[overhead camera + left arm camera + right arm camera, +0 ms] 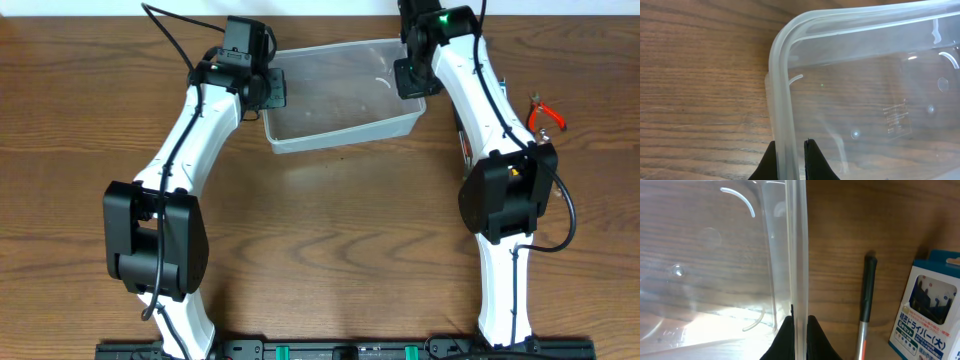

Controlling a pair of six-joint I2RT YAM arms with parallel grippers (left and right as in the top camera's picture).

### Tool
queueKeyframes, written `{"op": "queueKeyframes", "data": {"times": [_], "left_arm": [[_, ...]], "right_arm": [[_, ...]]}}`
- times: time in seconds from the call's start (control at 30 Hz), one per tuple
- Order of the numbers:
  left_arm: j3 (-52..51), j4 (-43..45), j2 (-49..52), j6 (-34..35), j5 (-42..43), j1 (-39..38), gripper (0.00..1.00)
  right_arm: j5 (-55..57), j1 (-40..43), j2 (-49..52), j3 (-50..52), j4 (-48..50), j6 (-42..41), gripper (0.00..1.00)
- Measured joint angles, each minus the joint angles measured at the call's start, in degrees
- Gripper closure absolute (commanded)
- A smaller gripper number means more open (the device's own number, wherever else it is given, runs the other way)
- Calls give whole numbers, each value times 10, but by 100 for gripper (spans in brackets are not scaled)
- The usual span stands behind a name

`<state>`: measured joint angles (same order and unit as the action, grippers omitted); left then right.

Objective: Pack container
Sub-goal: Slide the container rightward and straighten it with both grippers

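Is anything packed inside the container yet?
No, in the overhead view the container is empty, with only its clear floor showing.

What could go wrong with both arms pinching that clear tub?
The left gripper and right gripper each pinch only the thin rim of the tub, so it might slip or flex if the arms pull unevenly. A tool and a box lie beside the tub; sliding it that way could knock them.

Container [340,90] interior free; tool [868,292], box [932,307] crowd right side.
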<state>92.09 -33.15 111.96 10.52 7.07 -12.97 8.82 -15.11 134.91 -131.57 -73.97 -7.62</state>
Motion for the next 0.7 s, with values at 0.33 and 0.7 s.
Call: {"op": "queueKeyframes", "data": {"times": [0.33, 0.7], "left_arm": [[0, 0, 1, 0, 0, -3, 94], [0, 6, 25, 1, 1, -7, 94]], "right_arm": [[0, 2, 0, 0, -9, 0, 99], [4, 2, 1, 1, -17, 5, 65]]}}
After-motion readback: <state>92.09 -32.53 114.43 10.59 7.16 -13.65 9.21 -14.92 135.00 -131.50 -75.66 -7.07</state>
